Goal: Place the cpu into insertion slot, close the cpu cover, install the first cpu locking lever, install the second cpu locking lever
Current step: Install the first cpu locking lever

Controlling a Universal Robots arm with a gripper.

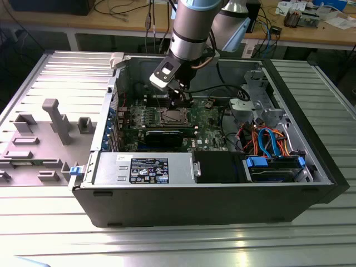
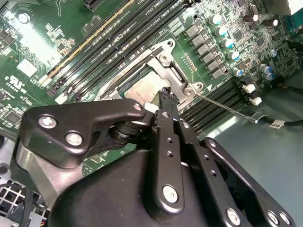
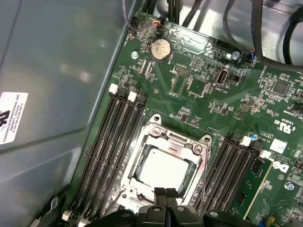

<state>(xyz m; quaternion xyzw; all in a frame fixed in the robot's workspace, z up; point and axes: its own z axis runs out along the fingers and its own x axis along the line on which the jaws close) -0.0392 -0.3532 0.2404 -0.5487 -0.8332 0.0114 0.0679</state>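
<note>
Cpu [image 3: 163,170] lies framed by the cpu cover [image 3: 177,141], closed gripper [image 3: 165,192] just beside.

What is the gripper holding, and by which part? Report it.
Nothing that shows. In the first wrist view the gripper is shut with nothing between its tips, which sit at the edge of the cover, beside the cpu.

The exterior view looks down from high on the near side, taking in the whole open case [image 1: 183,203], with the arm [image 1: 192,28] reaching in from the far side. Both wrist views sit close above the board [image 3: 203,106], looking steeply down past the gripper [image 3: 165,195]. All three views share the slot [image 3: 158,132].
</note>
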